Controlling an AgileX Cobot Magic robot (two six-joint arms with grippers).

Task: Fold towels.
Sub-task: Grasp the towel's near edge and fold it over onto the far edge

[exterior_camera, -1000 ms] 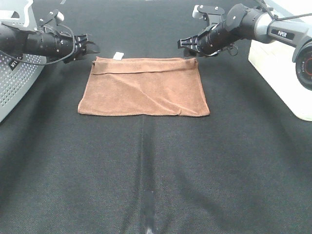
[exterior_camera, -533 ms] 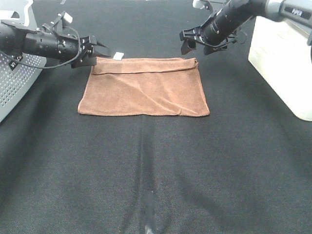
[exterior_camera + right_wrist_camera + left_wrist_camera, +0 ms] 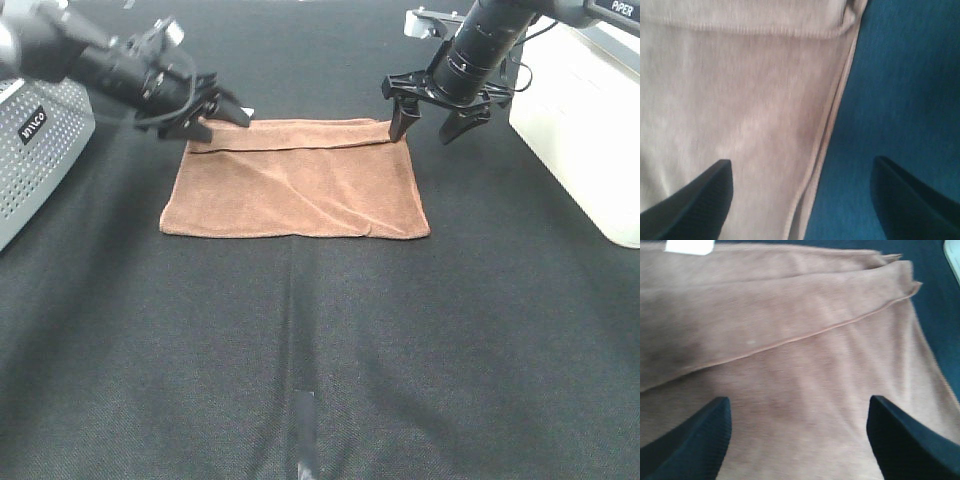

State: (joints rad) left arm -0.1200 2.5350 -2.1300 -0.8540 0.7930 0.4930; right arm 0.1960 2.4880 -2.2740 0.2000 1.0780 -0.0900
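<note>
The brown towel (image 3: 298,180) lies folded flat on the black table, with a narrow flap turned over along its far edge. Its white tag (image 3: 689,246) shows at the far left corner. My left gripper (image 3: 222,116) is open over the towel's far left corner; the left wrist view shows the towel (image 3: 805,355) filling the space between the fingertips (image 3: 695,440). My right gripper (image 3: 430,124) is open above the far right corner, straddling the towel's right edge (image 3: 827,135), with one fingertip (image 3: 695,195) over cloth and the other over the table.
A perforated grey box (image 3: 35,150) stands at the left edge. A white box (image 3: 585,120) stands at the right edge. Black cloth covers the table (image 3: 320,350), with a tape strip (image 3: 303,420) near the front.
Both arms moved and turned toward the towel's far corners. The towel has not moved.
</note>
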